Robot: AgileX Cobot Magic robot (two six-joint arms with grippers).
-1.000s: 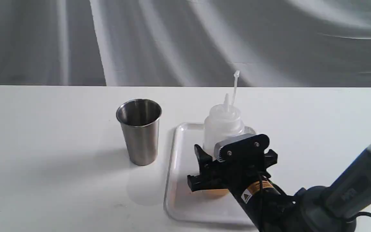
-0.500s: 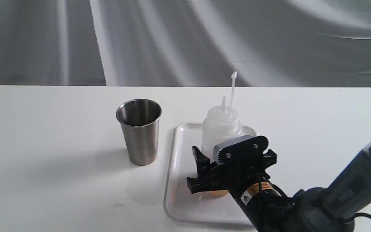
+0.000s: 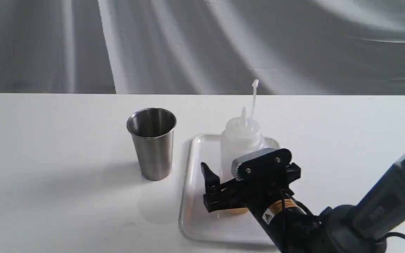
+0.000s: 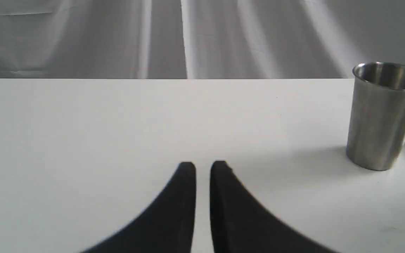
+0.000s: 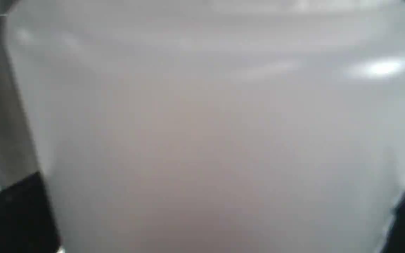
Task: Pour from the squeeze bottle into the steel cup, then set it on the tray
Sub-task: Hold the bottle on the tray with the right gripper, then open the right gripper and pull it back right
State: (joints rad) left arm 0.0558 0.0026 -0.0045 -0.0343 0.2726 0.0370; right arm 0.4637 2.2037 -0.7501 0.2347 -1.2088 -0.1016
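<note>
The squeeze bottle [image 3: 241, 140] stands upright on the white tray [image 3: 195, 218], nozzle up, its cap strap sticking above it and amber liquid showing at its base. My right gripper [image 3: 250, 168] is open around the bottle's lower body; its left finger [image 3: 207, 175] stands clear of the bottle wall. In the right wrist view the bottle [image 5: 202, 123] fills the picture, with black fingers [image 5: 12, 218] at both lower corners. The steel cup [image 3: 152, 142] stands left of the tray. My left gripper [image 4: 202, 167] is shut and empty, well above the table, with the cup [image 4: 381, 116] off to one side.
The white table [image 3: 47, 158] runs wide to the left of the cup. A grey draped cloth [image 3: 202, 42] hangs behind the table's far edge. The right arm [image 3: 364, 218] reaches in from the lower right corner.
The right gripper's jaws have spread; its left finger has come off the bottle. The bottle has settled slightly lower and to the left, still on the tray. The cup has not moved.
</note>
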